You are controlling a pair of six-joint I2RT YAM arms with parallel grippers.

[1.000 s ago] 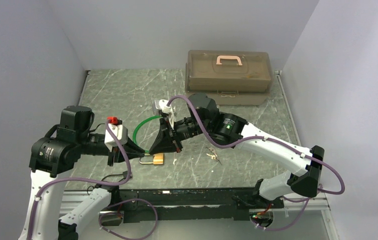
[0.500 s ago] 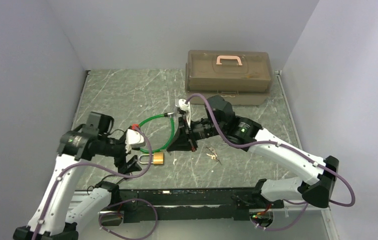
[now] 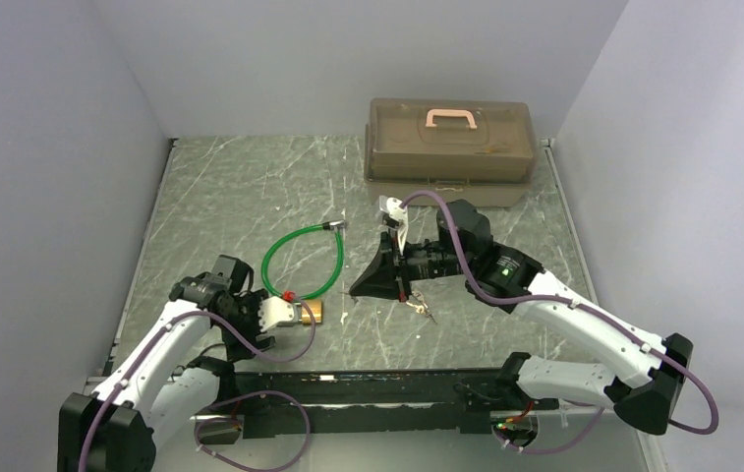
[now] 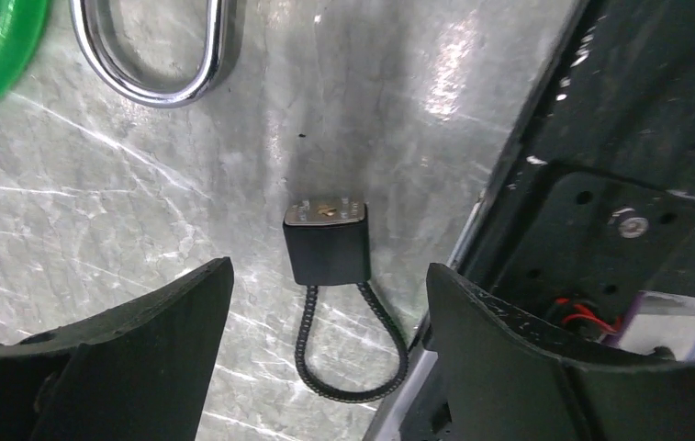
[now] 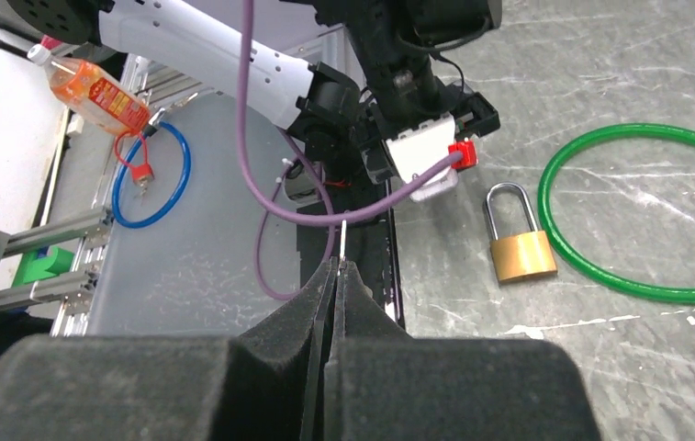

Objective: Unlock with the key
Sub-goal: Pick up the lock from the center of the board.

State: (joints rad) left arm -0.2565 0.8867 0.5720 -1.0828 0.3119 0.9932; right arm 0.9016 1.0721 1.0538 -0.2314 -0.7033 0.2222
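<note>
The left gripper has come down beside the brass padlock with silver shackle (image 5: 523, 255), apparently still locked: left gripper (image 4: 327, 271) spread empty, right gripper (image 5: 336, 268) pressed together on what looks like the tiny silver key (image 5: 343, 241).

Overhead camera looks down; right wrist, well above the table, shares the padlock (image 3: 311, 312).

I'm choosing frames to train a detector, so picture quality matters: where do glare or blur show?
Left wrist: glare streaks on the table, bright reflections on the chrome shackle, the left fingers dark. Right wrist: the right fingers, shut, are blurred up close, the padlock sharp. Top external: even light, soft shadows only.
</note>
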